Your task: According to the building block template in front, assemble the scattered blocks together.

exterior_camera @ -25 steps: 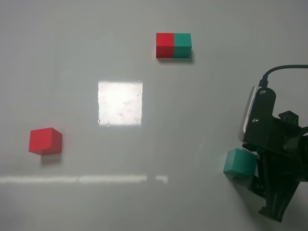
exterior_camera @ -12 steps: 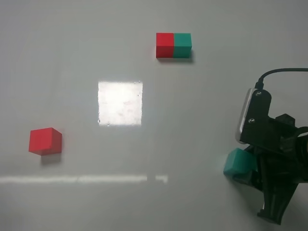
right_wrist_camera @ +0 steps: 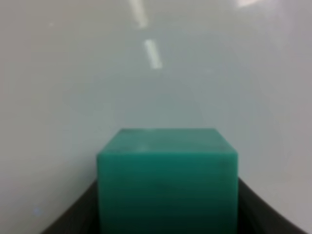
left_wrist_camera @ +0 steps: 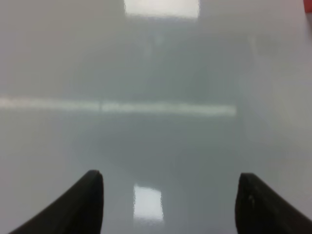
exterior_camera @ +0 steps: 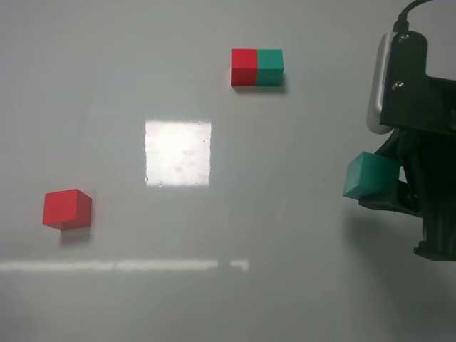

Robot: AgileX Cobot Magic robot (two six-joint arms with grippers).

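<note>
Gripping the teal-green cube (exterior_camera: 369,175) between its dark fingers (right_wrist_camera: 265,214), the right gripper (exterior_camera: 385,187) sits at the right edge of the exterior high view, its jaws closed against two opposite sides of the block. The cube appears to be held off the grey table (exterior_camera: 285,214), with a soft shadow on the surface under the arm. In the right wrist view the cube fills the lower middle, level and square to the camera, with one top edge and one flat face showing. The red cube (exterior_camera: 66,209) lies alone on the table at the far left, well apart from the held block and touching nothing. The building block template (exterior_camera: 256,67) rests at the far side of the table, red half on the left and teal-green half on the right, joined flush. A bright square reflection (exterior_camera: 178,152) lies between the template and the red cube. The left gripper (left_wrist_camera: 168,195) shows only in its own wrist view: its fingertips (left_wrist_camera: 87,195) stand apart with nothing between them, over bare table.
</note>
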